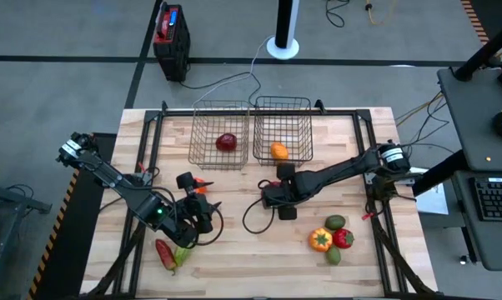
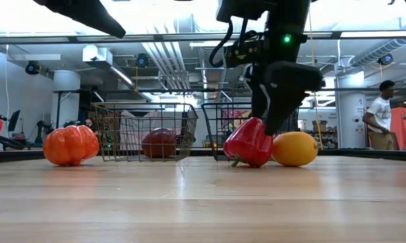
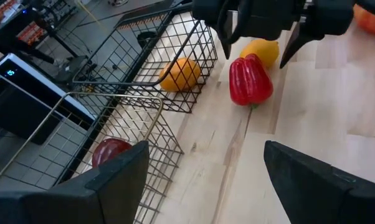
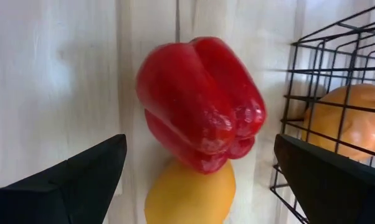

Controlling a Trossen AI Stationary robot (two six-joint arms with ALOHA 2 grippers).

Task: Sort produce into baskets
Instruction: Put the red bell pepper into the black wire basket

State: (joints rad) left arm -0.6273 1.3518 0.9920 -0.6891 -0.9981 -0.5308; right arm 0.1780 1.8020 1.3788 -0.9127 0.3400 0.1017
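Right wrist view: red pepper (image 4: pixel 200 102) touching yellow fruit (image 4: pixel 190 196) (hidden from high view).

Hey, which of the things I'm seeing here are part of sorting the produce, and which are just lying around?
Job: two wire baskets, red pepper, yellow fruit, orange fruit, red fruit, right gripper open over the pepper.
Lying about: black and red box, keyboard.

A red pepper (image 4: pixel 200 102) lies on its side, touching a yellow fruit (image 4: pixel 190 193), beside 2 wire baskets (image 1: pixel 251 133).
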